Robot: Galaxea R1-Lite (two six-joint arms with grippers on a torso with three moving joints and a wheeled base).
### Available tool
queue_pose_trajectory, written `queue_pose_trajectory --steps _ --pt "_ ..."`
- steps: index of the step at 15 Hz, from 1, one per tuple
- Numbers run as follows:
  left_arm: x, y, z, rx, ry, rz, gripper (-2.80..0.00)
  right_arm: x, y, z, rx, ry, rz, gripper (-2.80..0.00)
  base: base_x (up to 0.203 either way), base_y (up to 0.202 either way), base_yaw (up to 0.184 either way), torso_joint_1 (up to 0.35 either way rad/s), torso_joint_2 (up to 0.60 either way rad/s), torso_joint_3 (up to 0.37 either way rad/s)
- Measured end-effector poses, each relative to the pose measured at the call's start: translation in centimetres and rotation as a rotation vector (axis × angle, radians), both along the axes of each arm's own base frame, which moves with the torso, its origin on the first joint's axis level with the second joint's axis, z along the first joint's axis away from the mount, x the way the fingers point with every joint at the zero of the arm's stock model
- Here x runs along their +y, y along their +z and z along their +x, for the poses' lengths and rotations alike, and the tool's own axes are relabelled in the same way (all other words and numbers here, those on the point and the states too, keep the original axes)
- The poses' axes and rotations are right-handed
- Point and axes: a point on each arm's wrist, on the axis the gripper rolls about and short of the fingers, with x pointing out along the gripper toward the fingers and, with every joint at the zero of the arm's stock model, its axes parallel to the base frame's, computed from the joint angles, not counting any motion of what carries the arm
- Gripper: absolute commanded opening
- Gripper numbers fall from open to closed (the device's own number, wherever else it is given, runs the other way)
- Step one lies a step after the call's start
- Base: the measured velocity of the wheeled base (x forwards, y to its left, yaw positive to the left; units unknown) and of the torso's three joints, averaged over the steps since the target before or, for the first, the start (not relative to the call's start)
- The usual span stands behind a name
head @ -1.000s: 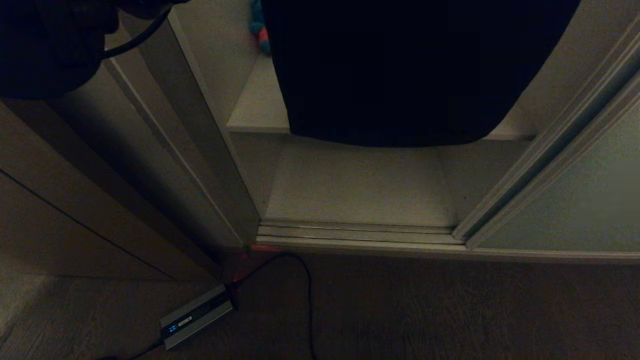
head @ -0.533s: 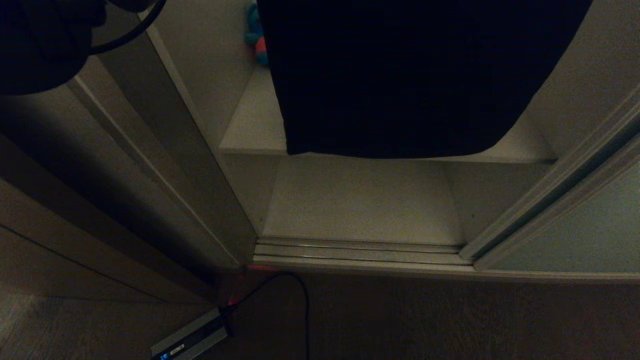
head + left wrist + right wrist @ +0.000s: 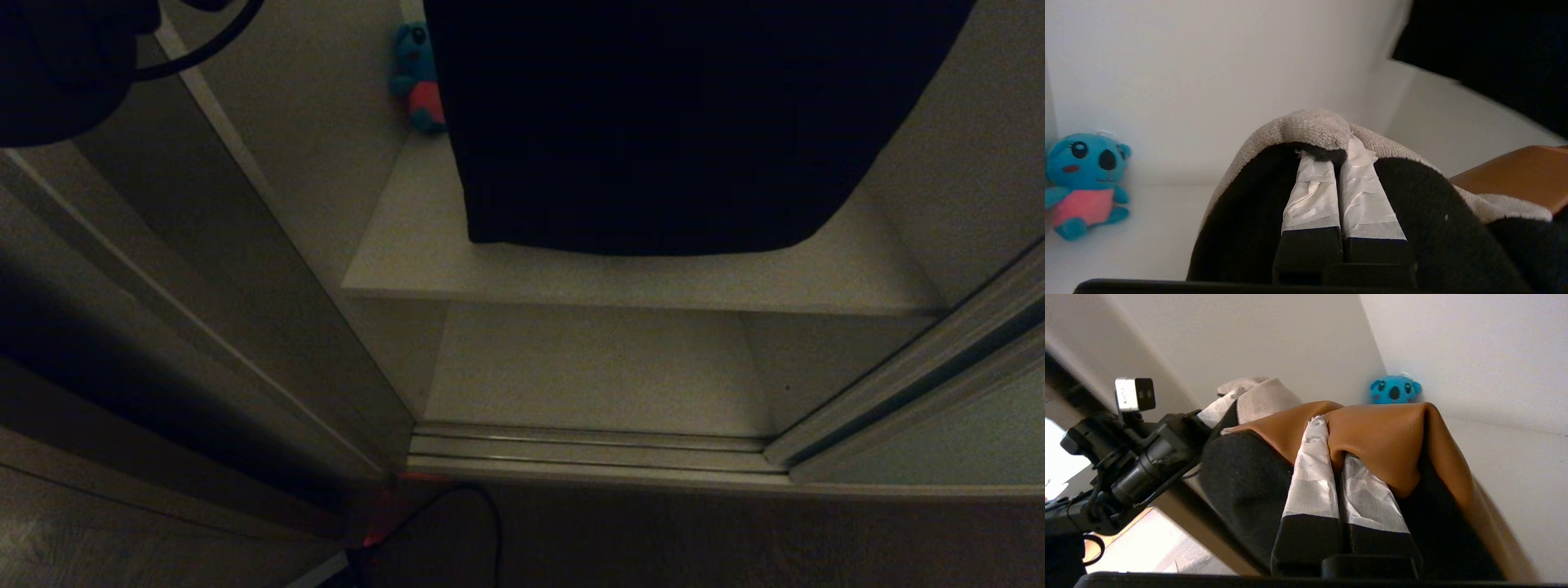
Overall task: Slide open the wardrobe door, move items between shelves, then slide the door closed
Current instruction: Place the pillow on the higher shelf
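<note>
1. Head view: I am looking down into the open wardrobe. The cushion (image 3: 653,122) shows here only as a large dark mass hanging over the upper shelf (image 3: 408,245), hiding most of it.
2. Left gripper (image 3: 1337,157): taped fingers (image 3: 1314,196) pressed together, pinching the beige knit corner of the cushion (image 3: 1310,126). No gap between the pads that I can see.
3. Right gripper (image 3: 1331,433): fingers (image 3: 1310,473) likewise clamped together, nipping a fold of the cushion's rust-brown panel (image 3: 1384,428). Both arms carry the cushion between them.
4. From the right wrist view I see the left arm (image 3: 1139,457) with its small camera, reaching in beside the dark part of the cushion.
5. Koala plush (image 3: 418,77): teal with a pink belly, sitting upright at the back left corner of the upper shelf against the white side wall (image 3: 326,122). It is apart from the cushion in the left wrist view (image 3: 1084,183); in the right wrist view only its head (image 3: 1395,390) peeks over the brown fold.
6. Lower shelf (image 3: 596,367) lies below the upper one, just behind the ribbed floor track (image 3: 588,453).
7. Sliding wardrobe door (image 3: 963,441): pale grey-green panel at lower right, drawn aside, its light frame running up diagonally.
8. A black cable (image 3: 482,523) loops on the dark floor in front of the track.
</note>
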Motion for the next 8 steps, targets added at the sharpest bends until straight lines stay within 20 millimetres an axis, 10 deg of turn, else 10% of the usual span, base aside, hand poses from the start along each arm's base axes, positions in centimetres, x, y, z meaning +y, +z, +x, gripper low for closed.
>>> queue_pose_trajectory --steps 8 --pt "0.0 -0.1 0.3 0.086 0.082 0.003 -2.8 0.2 -0.9 1.5 0.048 0.002 -0.004 -2.8 0.012 0.0 0.001 0.001 0.0 0.0"
